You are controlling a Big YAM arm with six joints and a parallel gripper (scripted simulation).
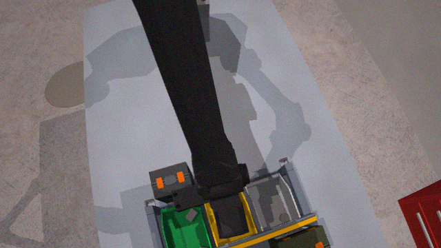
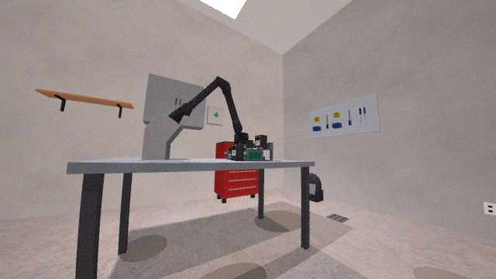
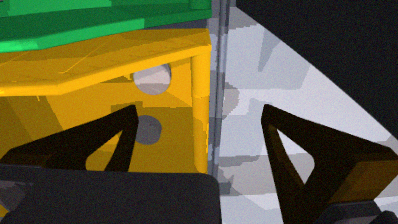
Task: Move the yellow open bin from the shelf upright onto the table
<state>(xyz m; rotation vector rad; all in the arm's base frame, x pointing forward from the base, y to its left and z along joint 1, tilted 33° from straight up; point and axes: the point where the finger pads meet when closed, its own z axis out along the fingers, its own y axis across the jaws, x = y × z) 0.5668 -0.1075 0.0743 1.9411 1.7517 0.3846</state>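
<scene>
The yellow open bin (image 1: 211,222) sits on the small shelf rack (image 2: 254,153) at the table's far end, between a green bin (image 1: 184,227) and a white bin (image 1: 272,201). In the wrist view the yellow bin (image 3: 100,100) fills the left side, with two grey round parts (image 3: 152,80) inside it. My gripper (image 3: 199,112) is open and empty. It straddles the yellow bin's right wall: the left finger is inside the bin, the right finger is over the table top. In the overhead view my arm hides most of the bin's inside.
A dark case with orange latches (image 1: 170,180) stands on the table next to the green bin. An olive case (image 1: 300,239) sits higher on the rack. A red tool cabinet (image 1: 422,213) stands beyond the table. The grey table top (image 1: 138,120) stretches toward the arm's base.
</scene>
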